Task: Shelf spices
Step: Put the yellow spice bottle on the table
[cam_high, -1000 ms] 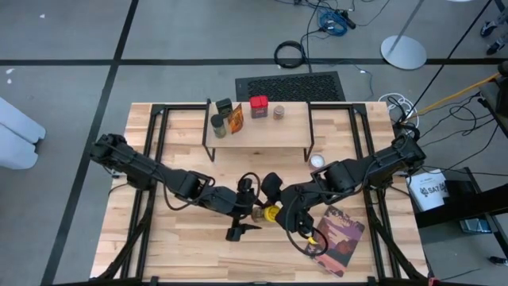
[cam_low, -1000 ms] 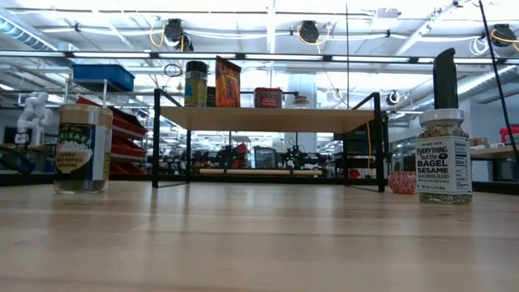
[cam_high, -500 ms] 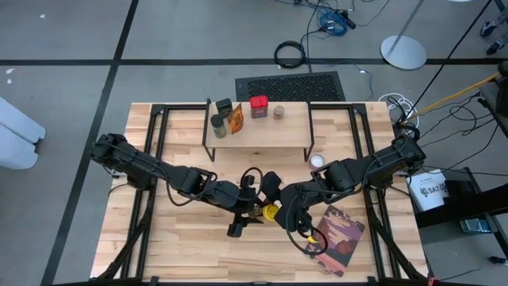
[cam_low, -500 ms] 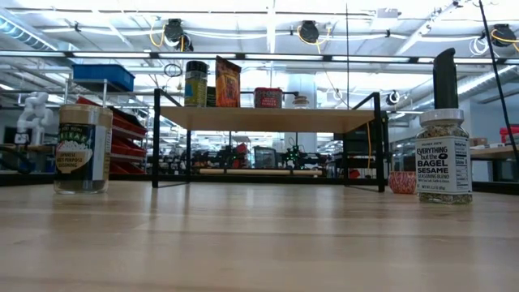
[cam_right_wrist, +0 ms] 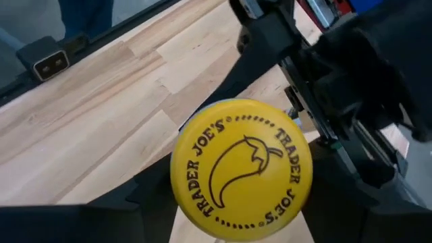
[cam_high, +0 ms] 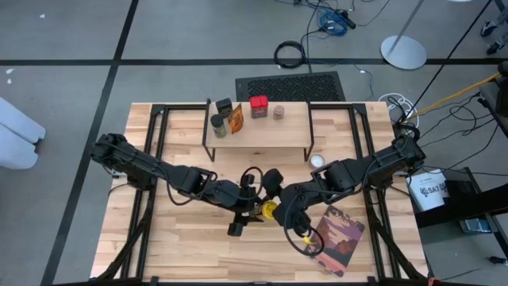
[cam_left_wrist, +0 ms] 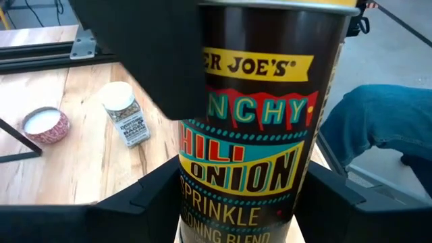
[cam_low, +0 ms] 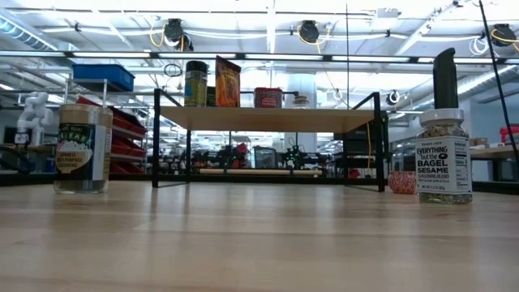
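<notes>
Your two grippers met near the middle of the table (cam_high: 182, 238), in front of the shelf (cam_high: 258, 131), both at the yellow-lidded jar (cam_high: 271, 210). The left gripper (cam_high: 254, 208) had closed further on the jar since 1 second earlier, when it was open a little wider; its fingers (cam_left_wrist: 155, 196) now pinched the jar's dark label from both sides — the left wrist view was filled with that label. The right gripper (cam_high: 279, 213) sat over the jar's yellow lid (cam_right_wrist: 241, 169), dark fingers either side of it, but you could not tell whether they gripped or stood apart.

The rest had not changed: 5 spices (cam_high: 238, 115) stood on the shelf top, a small white-topped tin (cam_high: 317, 161) sat by the shelf's right leg, and the book (cam_high: 340, 234) lay beside the right arm. In the low view, a tan-lidded jar (cam_low: 83, 148) and a sesame-blend jar (cam_low: 443, 156) stood on the table, as before.
</notes>
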